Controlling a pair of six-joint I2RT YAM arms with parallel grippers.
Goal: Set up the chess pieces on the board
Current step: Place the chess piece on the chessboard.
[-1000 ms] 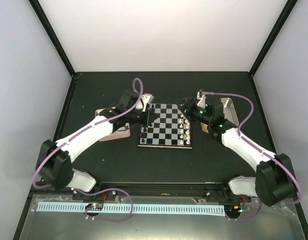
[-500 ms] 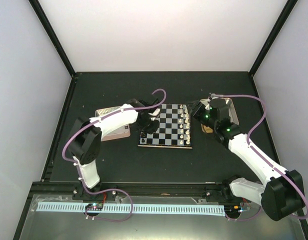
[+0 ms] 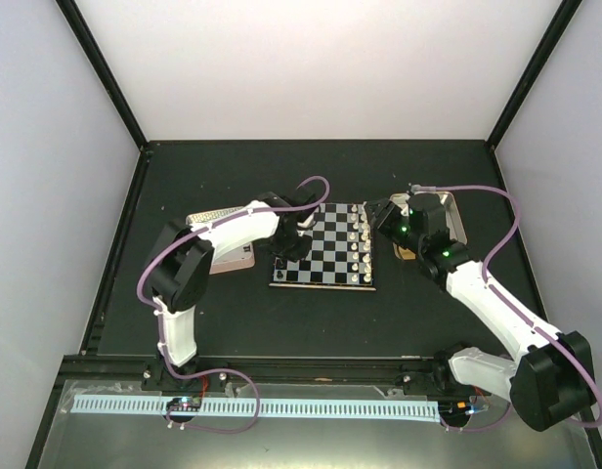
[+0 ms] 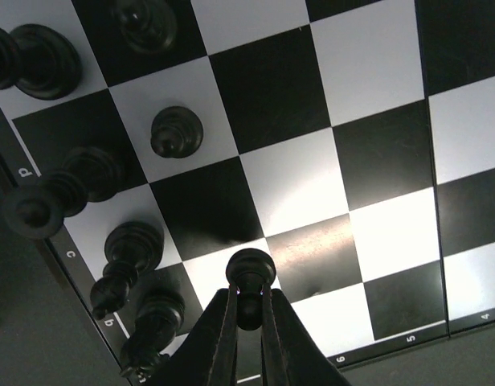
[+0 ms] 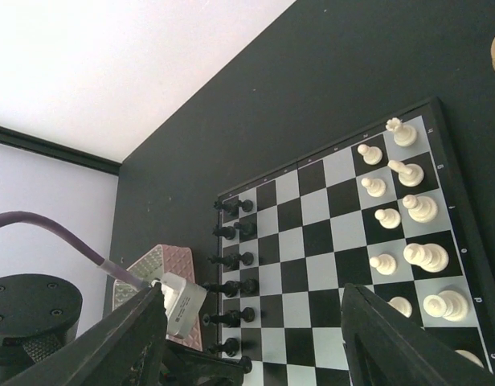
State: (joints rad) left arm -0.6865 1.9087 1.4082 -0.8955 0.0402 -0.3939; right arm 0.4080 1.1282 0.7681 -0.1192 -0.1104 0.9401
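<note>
While the left hand (image 4: 247,312) is pressed together on a black pawn (image 4: 250,269) by the left edge of the board (image 4: 376,233), toward its near corner, the pawn's foot shows beyond the fingertips, but whether it touches the square cannot be told. Other black chess pieces (image 5: 231,259) line that edge, several cut off in the left wrist view. White pieces (image 5: 408,213) line the right edge. Beyond the far-right corner the right hand (image 3: 373,217) stands spread, holding nothing. Its arm covers much of a square tin (image 3: 450,207).
</note>
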